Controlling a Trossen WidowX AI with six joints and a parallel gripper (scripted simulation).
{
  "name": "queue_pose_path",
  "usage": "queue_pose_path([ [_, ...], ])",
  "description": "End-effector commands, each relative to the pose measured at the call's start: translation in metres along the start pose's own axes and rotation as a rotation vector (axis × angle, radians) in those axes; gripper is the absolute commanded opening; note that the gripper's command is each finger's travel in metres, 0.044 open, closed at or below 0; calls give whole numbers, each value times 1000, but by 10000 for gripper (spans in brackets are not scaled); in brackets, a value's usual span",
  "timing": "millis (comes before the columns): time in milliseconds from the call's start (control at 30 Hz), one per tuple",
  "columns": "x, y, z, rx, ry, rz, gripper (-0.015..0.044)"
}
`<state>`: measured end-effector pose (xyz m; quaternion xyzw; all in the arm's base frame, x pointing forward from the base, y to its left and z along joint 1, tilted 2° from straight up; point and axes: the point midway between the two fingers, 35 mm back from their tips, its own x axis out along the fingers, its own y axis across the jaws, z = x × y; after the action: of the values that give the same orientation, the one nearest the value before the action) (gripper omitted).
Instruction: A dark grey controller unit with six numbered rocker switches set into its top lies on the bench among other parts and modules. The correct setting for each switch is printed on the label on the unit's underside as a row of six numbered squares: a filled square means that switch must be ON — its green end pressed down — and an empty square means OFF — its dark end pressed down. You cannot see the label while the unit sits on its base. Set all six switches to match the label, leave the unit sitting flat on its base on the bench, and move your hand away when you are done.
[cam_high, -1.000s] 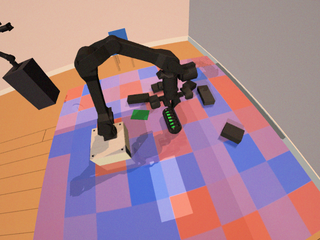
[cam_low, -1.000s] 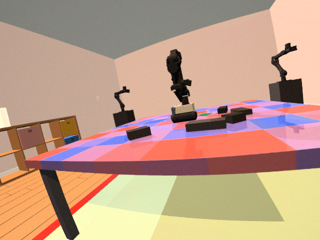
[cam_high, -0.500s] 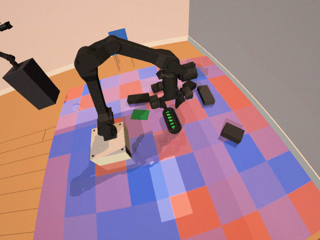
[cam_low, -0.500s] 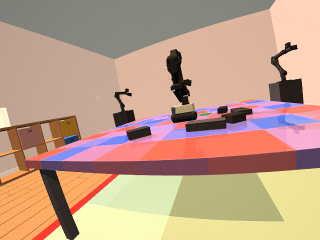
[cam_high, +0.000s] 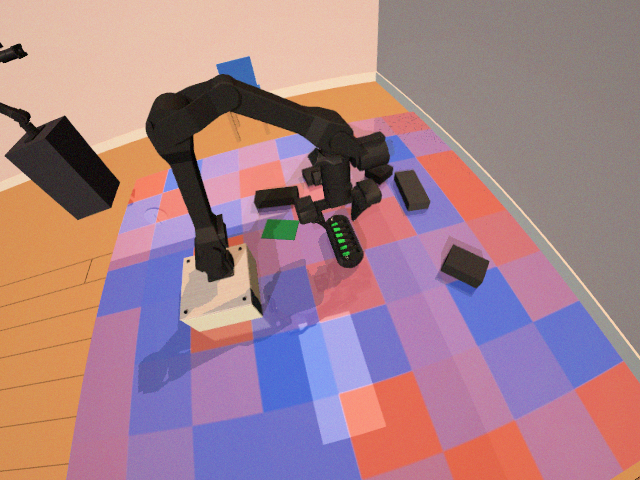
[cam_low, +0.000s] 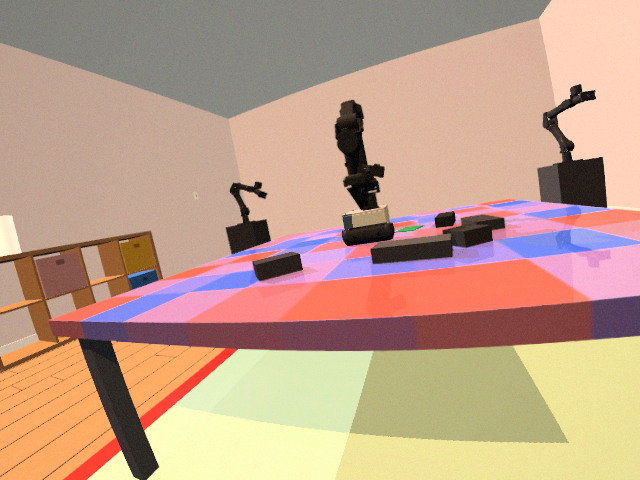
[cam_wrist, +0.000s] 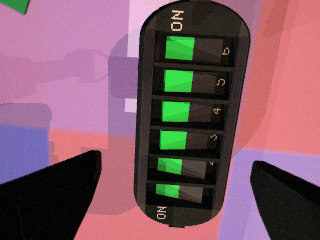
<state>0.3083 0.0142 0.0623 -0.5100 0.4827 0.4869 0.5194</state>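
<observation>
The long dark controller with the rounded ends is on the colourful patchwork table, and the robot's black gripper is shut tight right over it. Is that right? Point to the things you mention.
Not quite: the black two-fingered gripper (cam_high: 337, 217) (cam_wrist: 175, 165) is open, its fingers wide apart in the wrist view. The long dark controller (cam_high: 345, 243) (cam_low: 368, 234) (cam_wrist: 181, 115) is on the patchwork table.

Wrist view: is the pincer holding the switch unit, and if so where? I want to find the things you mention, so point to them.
Nothing is held: the pincer (cam_wrist: 175, 165) is open, its fingers apart on either side of the switch unit (cam_high: 355, 258) (cam_low: 368, 235) (cam_wrist: 142, 165).

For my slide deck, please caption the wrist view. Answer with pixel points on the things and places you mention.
Open gripper (cam_wrist: 175, 165) around the near end of a dark switch unit (cam_wrist: 143, 100), its six green-and-dark rockers in a row.
</observation>
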Motion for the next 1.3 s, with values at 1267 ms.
queue_pose_path([
  [1267, -10, 37, 0, 15, 7, 11, 184],
])
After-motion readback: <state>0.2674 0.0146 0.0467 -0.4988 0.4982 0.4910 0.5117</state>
